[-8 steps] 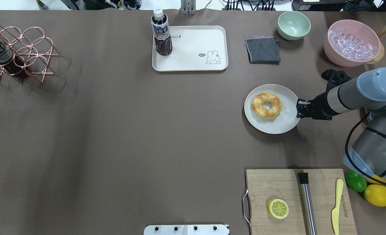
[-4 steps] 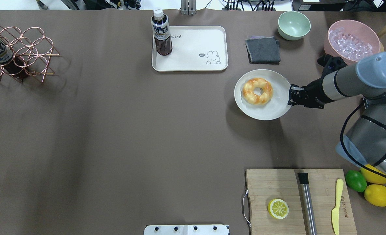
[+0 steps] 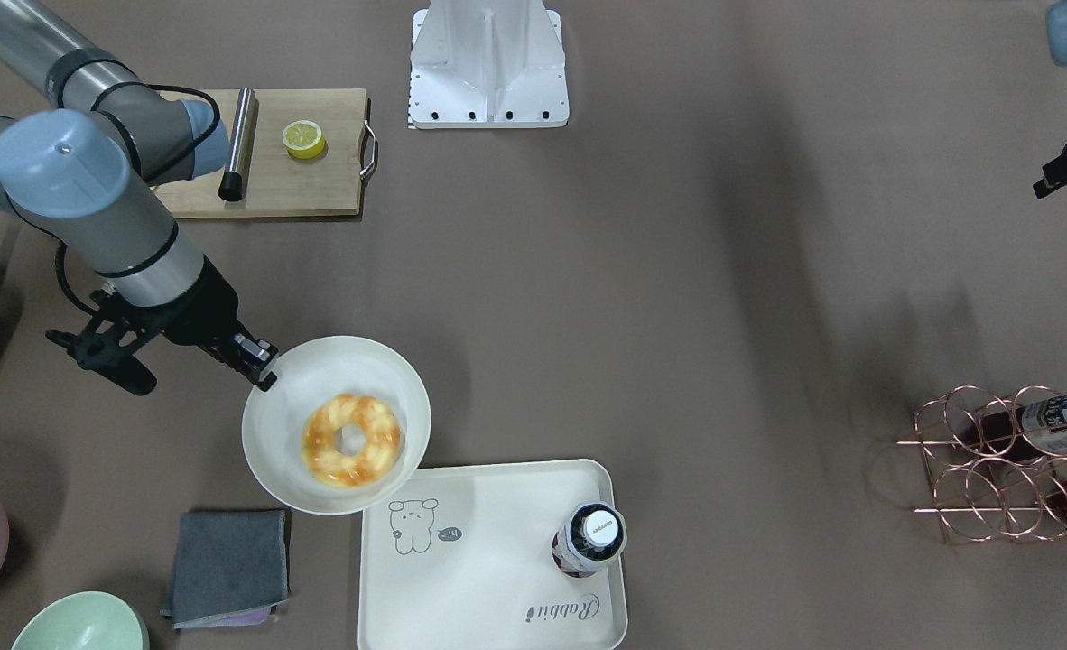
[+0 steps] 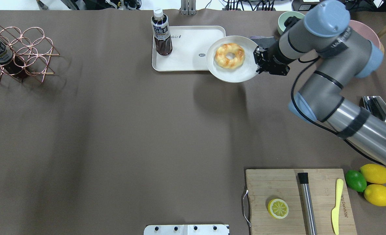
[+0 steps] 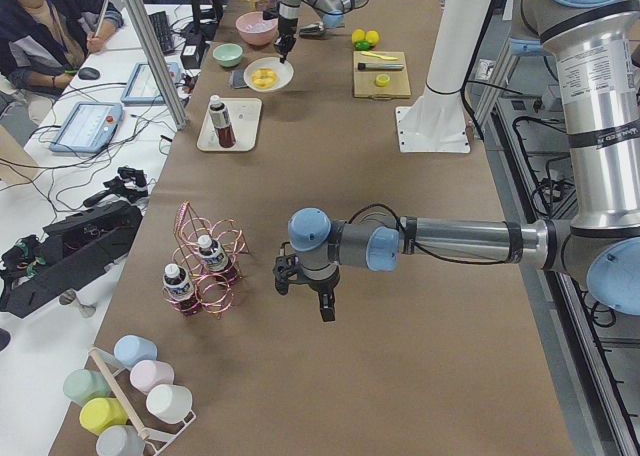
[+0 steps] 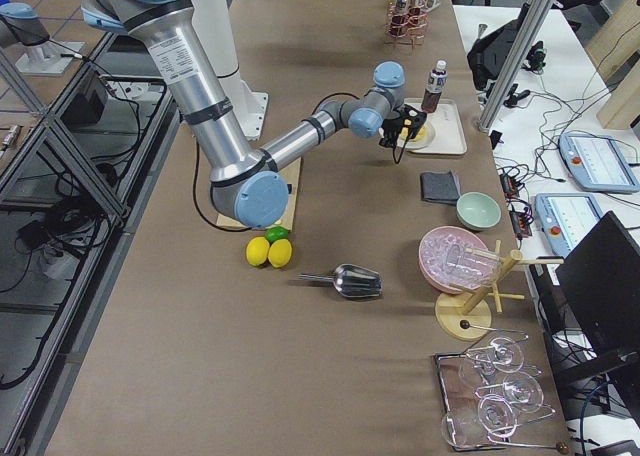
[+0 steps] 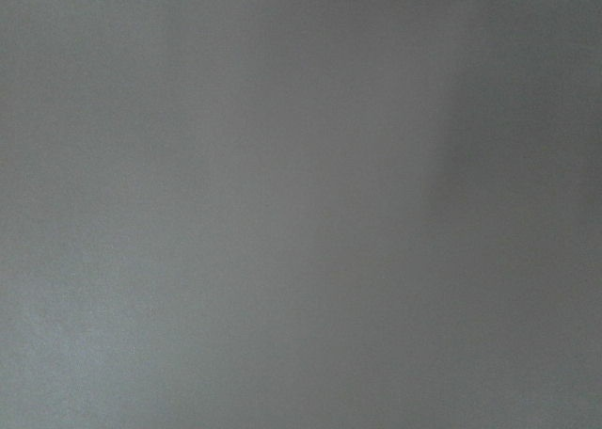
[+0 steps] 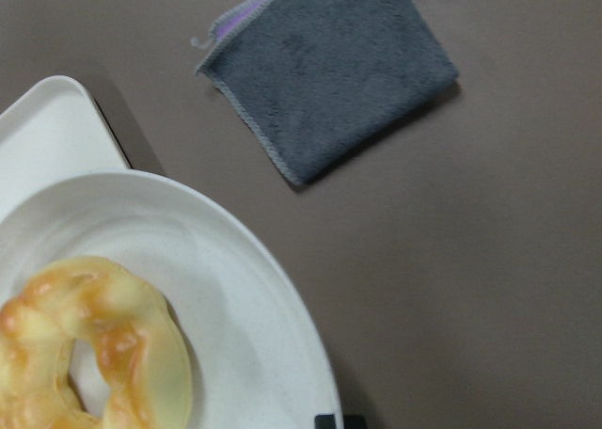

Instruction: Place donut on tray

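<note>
As right claw (image 4: 257, 61) clamps plate (image 4: 242, 75), its rim — donut (image 4: 229, 55) aboard — seemingly overlaps tray (image 4: 186, 63)

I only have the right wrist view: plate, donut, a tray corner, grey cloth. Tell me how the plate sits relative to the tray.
Observer: In the overhead view the plate overlaps only the right-hand end of the tray; the rest of it is beyond the tray's rim.
Operator: Report anything standing on the tray.
Observer: One bottle stands upright at the tray's opposite end, apart from the plate.
Operator: Give me the grip.
Observer: The right gripper pinches the plate's rim on the side away from the tray.
</note>
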You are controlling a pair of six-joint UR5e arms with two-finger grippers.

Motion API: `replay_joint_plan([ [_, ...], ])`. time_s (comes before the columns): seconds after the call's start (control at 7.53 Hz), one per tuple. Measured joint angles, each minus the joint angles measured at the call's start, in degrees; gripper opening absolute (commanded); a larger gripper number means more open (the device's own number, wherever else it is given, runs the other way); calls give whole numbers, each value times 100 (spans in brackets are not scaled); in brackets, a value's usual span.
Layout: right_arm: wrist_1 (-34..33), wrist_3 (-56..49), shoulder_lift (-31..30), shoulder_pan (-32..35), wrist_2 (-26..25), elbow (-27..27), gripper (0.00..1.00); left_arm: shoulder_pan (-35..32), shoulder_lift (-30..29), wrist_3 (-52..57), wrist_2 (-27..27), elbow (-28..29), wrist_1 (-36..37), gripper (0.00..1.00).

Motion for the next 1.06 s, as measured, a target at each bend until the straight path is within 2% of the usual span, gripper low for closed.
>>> replay_joint_plan([
  [0.4,-83,759,1317,-18,-44,-1408,0,8,-21,-1,-3,-2,1,98],
  [0.66,35,1072,1795,-37,-65,-2042,0,48,-28,-2,-3,0,1,98],
  [1.06,656,1419,2150,-180,-269,-2837,0,87,-10,-2,-3,0,-4,98],
])
